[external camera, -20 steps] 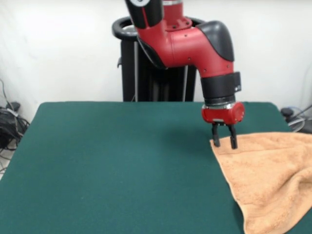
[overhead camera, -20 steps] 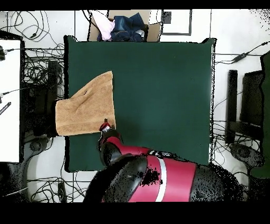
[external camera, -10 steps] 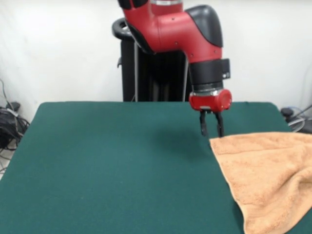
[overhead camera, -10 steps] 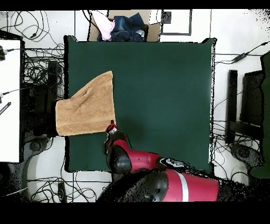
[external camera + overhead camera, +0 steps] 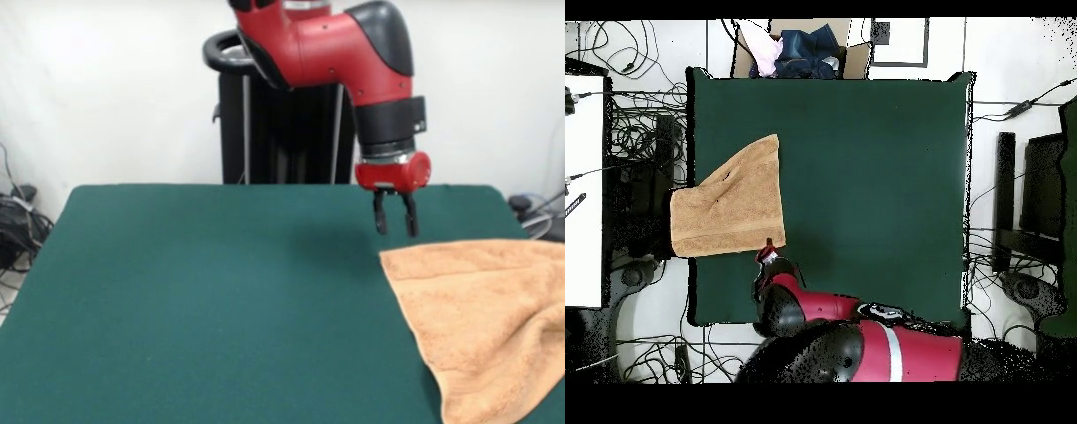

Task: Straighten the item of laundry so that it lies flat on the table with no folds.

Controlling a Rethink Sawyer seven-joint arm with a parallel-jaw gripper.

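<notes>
The tan towel (image 5: 481, 318) lies at the right side of the green table (image 5: 203, 291) in the front view, with a fold ridge towards its right and its right part reaching past the table's edge. In the overhead view the towel (image 5: 730, 200) lies at the table's (image 5: 865, 180) left side and hangs over the left edge. My gripper (image 5: 395, 226) hangs open and empty above the table, just behind the towel's near-robot corner, clear of the cloth. It shows in the overhead view (image 5: 768, 249) next to that corner.
A cardboard box with clothes (image 5: 800, 50) stands beyond the table's far edge in the overhead view. Cables (image 5: 18, 221) lie on the floor at the left. The black pedestal (image 5: 282, 132) stands behind the table.
My gripper let go of the towel's corner and rose, then shifted slightly right in the front view. The towel's corner now lies flat on the table.
</notes>
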